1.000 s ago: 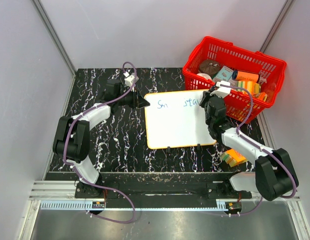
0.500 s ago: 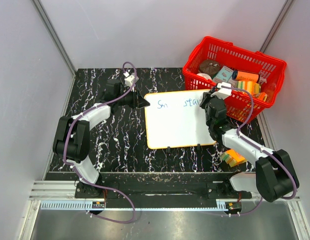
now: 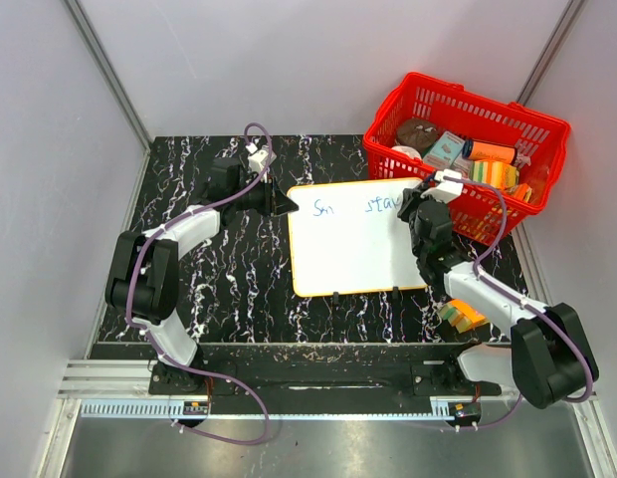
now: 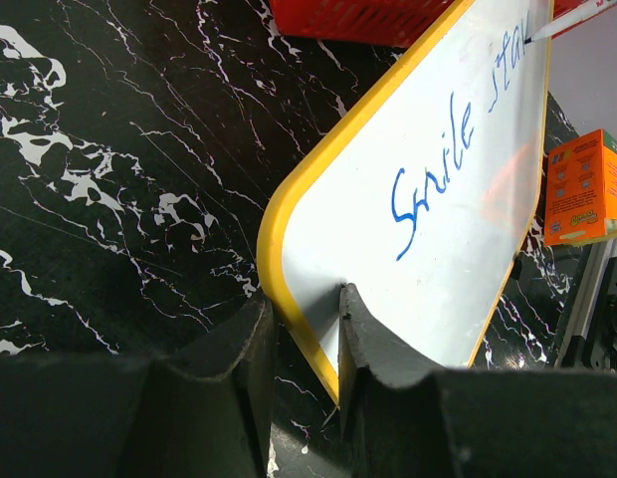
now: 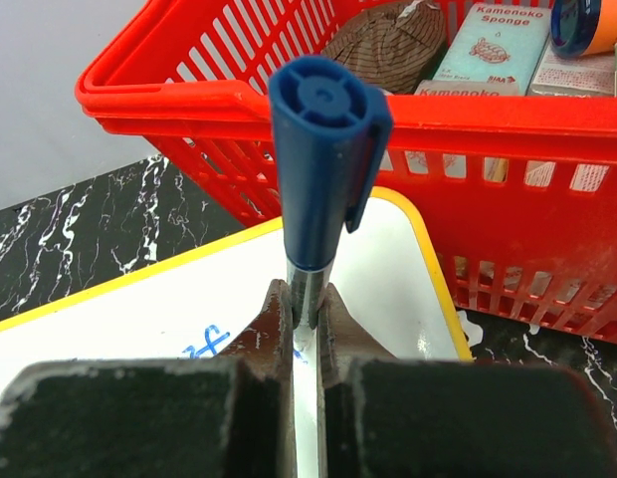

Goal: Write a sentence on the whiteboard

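Note:
The whiteboard (image 3: 353,249), white with an orange-yellow frame, stands tilted on the black marbled table. The sentence (image 3: 363,206) is blue writing along the board's top; in the left wrist view it reads "Smile" (image 4: 433,179) and then "sta" (image 4: 508,75). My left gripper (image 3: 286,204) is shut on the board's left edge, its fingers either side of the yellow frame (image 4: 289,329). My right gripper (image 3: 420,214) is shut on a blue marker (image 5: 318,149), held upright with its cap end up. The marker tip (image 4: 572,18) touches the board's top right, at the end of the writing.
A red basket (image 3: 488,97) full of packets and sponges stands just behind the board's right corner, close to my right wrist. An orange box (image 3: 463,314) lies on the table by the board's near right corner and also shows in the left wrist view (image 4: 584,189).
My right gripper has shifted slightly right with the marker, and the second word has grown by a stroke. The left arm and the board have not moved.

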Robot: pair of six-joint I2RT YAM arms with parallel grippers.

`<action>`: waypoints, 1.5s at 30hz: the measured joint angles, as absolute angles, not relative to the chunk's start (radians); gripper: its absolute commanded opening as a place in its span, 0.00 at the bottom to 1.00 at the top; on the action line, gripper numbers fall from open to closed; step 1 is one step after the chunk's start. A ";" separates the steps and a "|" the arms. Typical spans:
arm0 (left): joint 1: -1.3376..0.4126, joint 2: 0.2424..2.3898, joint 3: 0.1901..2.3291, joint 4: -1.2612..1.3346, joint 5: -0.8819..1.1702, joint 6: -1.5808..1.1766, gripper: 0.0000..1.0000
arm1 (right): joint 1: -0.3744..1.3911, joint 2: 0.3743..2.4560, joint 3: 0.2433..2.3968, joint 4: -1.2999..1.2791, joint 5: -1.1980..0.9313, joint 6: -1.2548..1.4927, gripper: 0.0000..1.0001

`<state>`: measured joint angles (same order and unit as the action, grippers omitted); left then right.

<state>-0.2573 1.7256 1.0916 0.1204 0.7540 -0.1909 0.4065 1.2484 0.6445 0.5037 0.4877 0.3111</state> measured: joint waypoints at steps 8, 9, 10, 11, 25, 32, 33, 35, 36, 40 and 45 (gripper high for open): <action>-0.257 1.726 1.092 0.120 0.754 -0.191 0.00 | 0.406 1.224 0.611 0.503 0.468 0.338 0.00; -0.257 1.726 1.092 0.120 0.754 -0.191 0.00 | 0.406 1.220 0.607 0.502 0.467 0.340 0.00; -0.257 1.726 1.092 0.120 0.754 -0.191 0.00 | 0.406 1.216 0.604 0.500 0.466 0.342 0.00; -0.257 1.726 1.092 0.120 0.754 -0.191 0.00 | 0.406 1.212 0.599 0.498 0.462 0.345 0.00; -0.257 1.726 1.092 0.120 0.754 -0.190 0.00 | 0.406 1.155 0.545 0.466 0.451 0.377 0.00; -0.257 1.726 1.092 0.120 0.754 -0.190 0.00 | 0.406 1.127 0.544 0.424 0.441 0.379 0.00; -0.258 1.726 1.092 0.120 0.754 -0.189 0.00 | 0.406 1.115 0.544 0.412 0.434 0.379 0.00; -0.258 1.726 1.093 0.118 0.754 -0.189 0.00 | 0.406 1.089 0.544 0.400 0.422 0.379 0.00; -0.258 1.726 1.093 0.117 0.754 -0.189 0.00 | 0.406 1.072 0.544 0.395 0.419 0.379 0.00; -0.258 1.726 1.093 0.117 0.753 -0.188 0.00 | 0.406 1.013 0.545 0.386 0.400 0.377 0.00; -0.262 1.726 1.093 0.118 0.751 -0.188 0.00 | 0.406 0.991 0.546 0.374 0.395 0.371 0.00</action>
